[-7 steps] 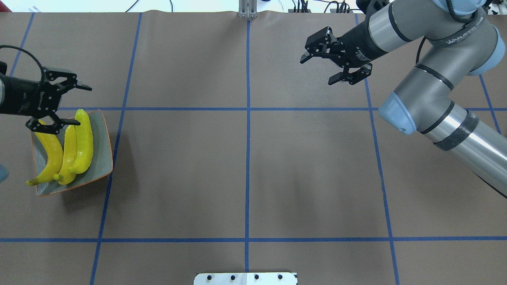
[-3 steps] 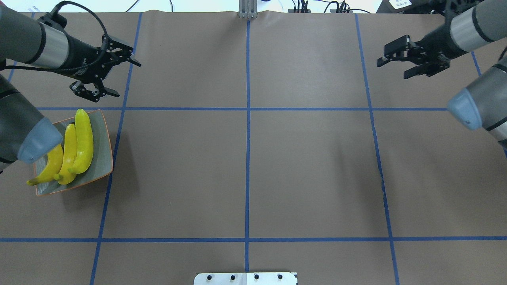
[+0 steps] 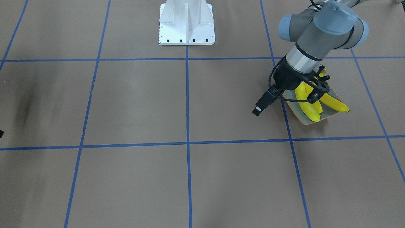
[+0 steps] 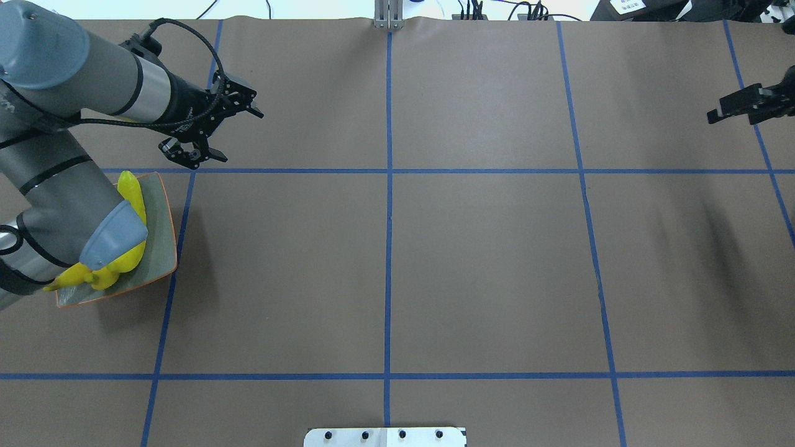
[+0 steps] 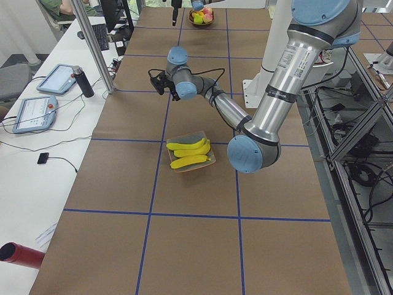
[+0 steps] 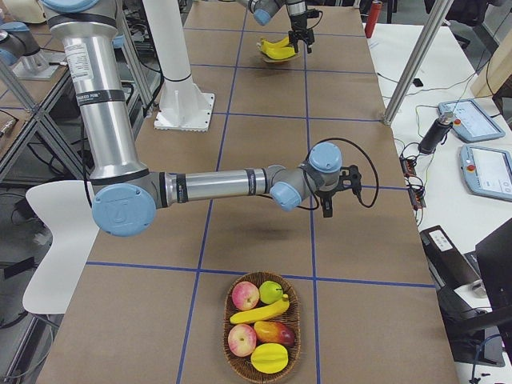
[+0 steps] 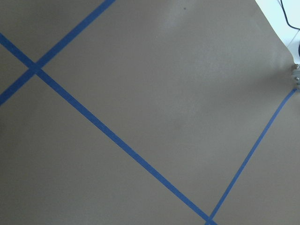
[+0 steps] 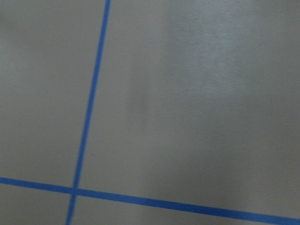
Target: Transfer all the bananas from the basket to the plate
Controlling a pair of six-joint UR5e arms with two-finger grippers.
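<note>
Overhead exterior: left gripper (image 4: pixel 241 136) hangs spread and empty beyond the plate (image 4: pixel 160 248), moving away from it. Three bananas (image 4: pixel 130 186) lie there. Right gripper (image 4: pixel 726 112) has pulled back to the table's edge; its jaws are open. One banana (image 6: pixel 260 310) waits in the basket (image 6: pixel 227 340), so one transfer likely remains.

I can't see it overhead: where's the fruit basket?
Exterior right view: the basket sits at the near end of the table, on the robot's right, holding one banana among other fruit.
</note>
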